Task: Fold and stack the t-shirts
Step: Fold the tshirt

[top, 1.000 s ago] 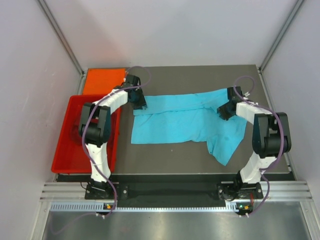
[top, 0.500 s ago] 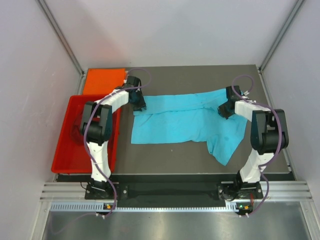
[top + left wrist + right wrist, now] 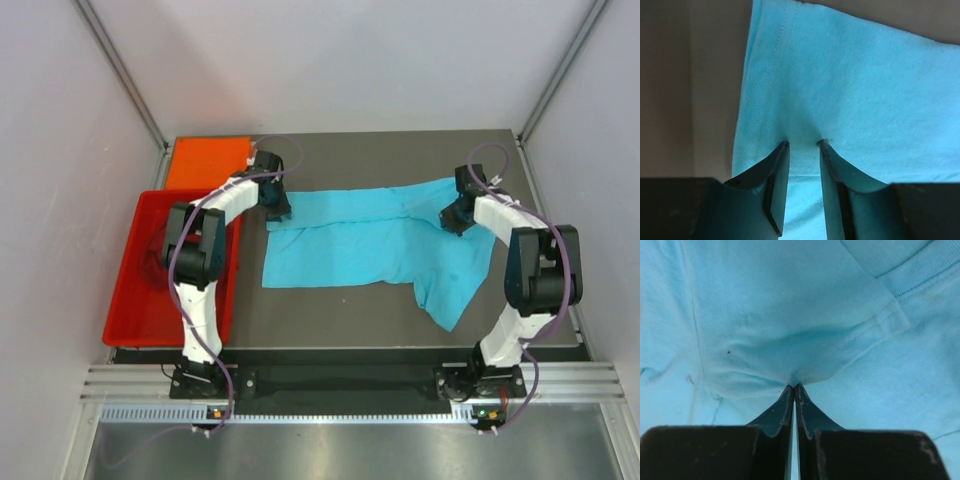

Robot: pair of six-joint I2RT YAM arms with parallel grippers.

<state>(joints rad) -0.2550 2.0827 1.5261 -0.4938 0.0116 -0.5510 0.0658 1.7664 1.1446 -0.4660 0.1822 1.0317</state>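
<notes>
Our right fingers [image 3: 775,417] are pressed together, pinching a small fold of the turquoise t-shirt [image 3: 370,240] beside a stitched seam. Our left fingers [image 3: 772,175] stand a little apart, their tips resting on the same cloth just inside its hem. The shirt lies spread across the middle of the desk [image 3: 330,310], one part trailing toward the near right corner. The orange t-shirt [image 3: 205,162] sits at the far left corner, and a red tray [image 3: 140,300] lies along the left edge.
</notes>
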